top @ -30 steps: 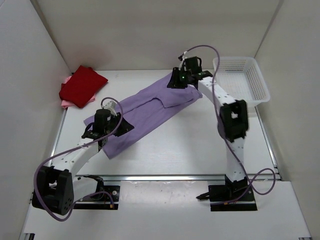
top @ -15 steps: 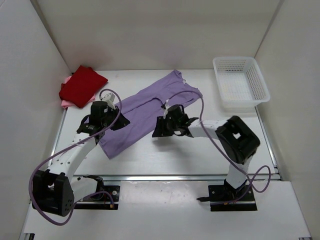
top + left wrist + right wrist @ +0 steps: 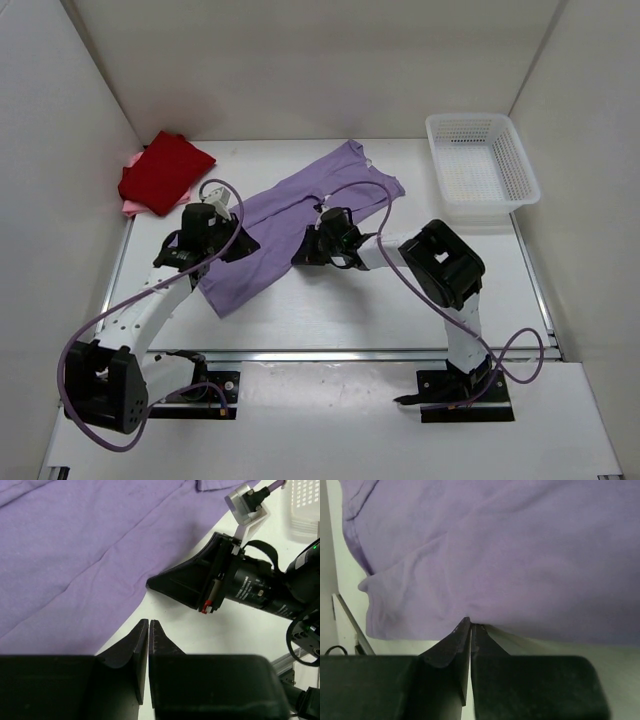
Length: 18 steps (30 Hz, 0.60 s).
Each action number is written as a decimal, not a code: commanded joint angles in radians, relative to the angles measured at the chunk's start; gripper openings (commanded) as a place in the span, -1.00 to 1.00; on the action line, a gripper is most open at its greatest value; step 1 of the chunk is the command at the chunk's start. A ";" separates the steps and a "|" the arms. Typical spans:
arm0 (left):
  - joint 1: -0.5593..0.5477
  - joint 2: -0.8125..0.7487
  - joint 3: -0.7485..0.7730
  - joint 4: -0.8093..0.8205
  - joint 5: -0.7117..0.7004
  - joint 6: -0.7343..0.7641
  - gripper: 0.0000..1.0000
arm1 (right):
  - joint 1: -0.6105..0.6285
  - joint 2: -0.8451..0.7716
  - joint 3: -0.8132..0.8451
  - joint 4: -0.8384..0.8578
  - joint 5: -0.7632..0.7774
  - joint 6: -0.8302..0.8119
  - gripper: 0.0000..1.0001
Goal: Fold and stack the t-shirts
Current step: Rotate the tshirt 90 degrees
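**A:** Where is the lavender shirt (image 3: 290,205)?

**B:** Left of the basket (image 3: 525,165); spread flat on the table (image 3: 380,300), lying slantwise; its far end is nearest the basket, and its other end runs off leftward and nearer the arm bases.

**A:** And the other two?

**B:** Well to the left of the basket, by the back corner; the red shirt (image 3: 165,170) is folded and lies on the pink shirt (image 3: 131,208); only edges of the pink one show.

**A:** The right gripper (image 3: 470,625)?

**B:** Left of the basket, low at the lavender shirt's near edge; jaws clenched, tips right at the hem; creases in the cloth run toward the tips, but whether any cloth is nipped I cannot tell.

**A:** The left gripper (image 3: 149,622)?

**B:** Farther left of the basket than the right one, along that same edge; jaws pressed together, tips raised above the cloth; the right gripper lies near it, pointing toward it, the two apart.
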 commanded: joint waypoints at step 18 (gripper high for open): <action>-0.162 0.099 -0.072 0.031 -0.035 -0.012 -0.29 | -0.525 -0.536 -0.280 -0.317 0.025 -0.276 0.15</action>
